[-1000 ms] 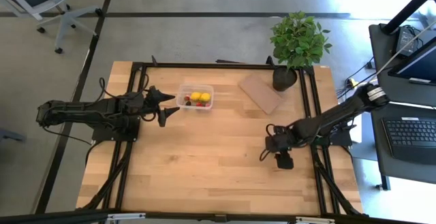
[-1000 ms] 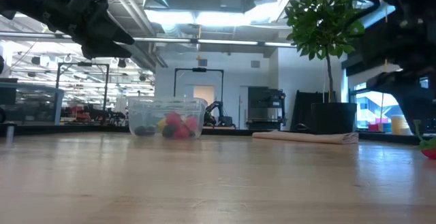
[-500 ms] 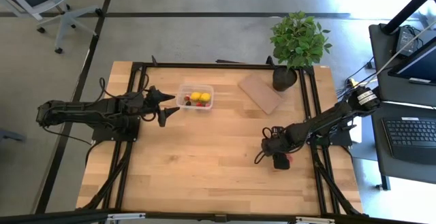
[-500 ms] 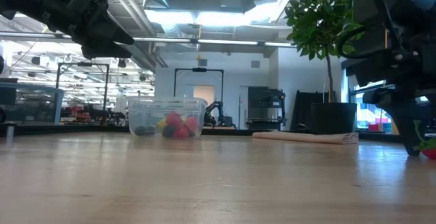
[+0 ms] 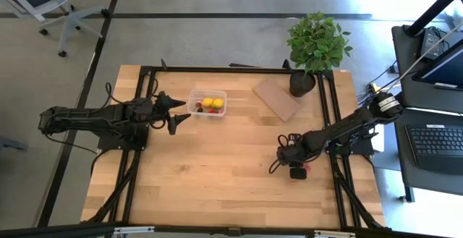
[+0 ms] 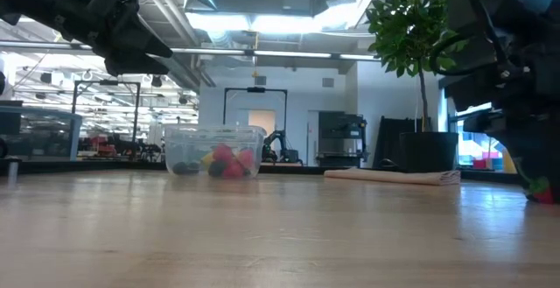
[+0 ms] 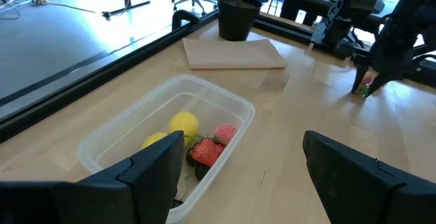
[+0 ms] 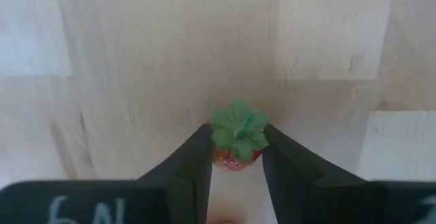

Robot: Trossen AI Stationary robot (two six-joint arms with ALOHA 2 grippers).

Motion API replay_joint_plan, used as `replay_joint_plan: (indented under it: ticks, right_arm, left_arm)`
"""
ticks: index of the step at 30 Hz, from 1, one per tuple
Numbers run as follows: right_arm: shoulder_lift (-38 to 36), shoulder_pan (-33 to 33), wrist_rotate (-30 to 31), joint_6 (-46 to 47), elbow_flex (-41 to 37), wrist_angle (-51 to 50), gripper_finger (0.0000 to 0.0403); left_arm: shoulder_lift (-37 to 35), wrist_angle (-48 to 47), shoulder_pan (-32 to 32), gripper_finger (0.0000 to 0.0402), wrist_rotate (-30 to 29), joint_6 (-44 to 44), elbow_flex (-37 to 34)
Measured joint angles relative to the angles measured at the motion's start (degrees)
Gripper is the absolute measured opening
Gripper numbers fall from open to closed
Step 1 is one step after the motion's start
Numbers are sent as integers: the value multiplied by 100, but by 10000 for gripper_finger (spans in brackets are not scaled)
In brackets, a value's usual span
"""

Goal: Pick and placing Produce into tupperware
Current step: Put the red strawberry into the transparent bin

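The clear tupperware (image 5: pixel 207 103) stands on the table at the far left-centre and holds yellow, red and dark produce pieces (image 7: pixel 197 139). My left gripper (image 5: pixel 177 112) hovers open just left of it, with nothing between its fingers. Toward the table's right side, my right gripper (image 5: pixel 299 171) is down at the table, closing on a small red strawberry (image 8: pixel 236 142) with a green leafy cap. That strawberry also shows in the low view (image 6: pixel 544 196). My right gripper has the strawberry's red body (image 8: pixel 225 159) between its two fingers, one on each side, just below the green cap. The fingers come from above, pointing down. The strawberry sits upright with its cap up, at table level.
A flat brown board (image 5: pixel 277 98) lies at the far right, next to a leafy potted plant (image 5: pixel 316 46) at the table's far right corner. Bare wood stretches between the tupperware and my right gripper. A desk with a keyboard (image 5: pixel 436 140) stands beyond the right edge.
My right gripper has come down to the table, over the strawberry.
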Motion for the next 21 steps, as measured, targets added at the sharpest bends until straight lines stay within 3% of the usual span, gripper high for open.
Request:
replay_joint_plan:
  ticks: [4, 11, 21]
  right_arm:
    - [34, -87, -220, -102, 388, 39, 100]
    - [22, -647, -687, -1323, 1742, 511, 88]
    - [85, -2088, -572, -3178, 3602, 3026, 88]
  left_arm:
    - [0, -1, 2, 291, 0, 0, 0]
    - [0, 0, 2, 291, 0, -1, 0]
    - [2, 2, 2, 291, 0, -4, 0]
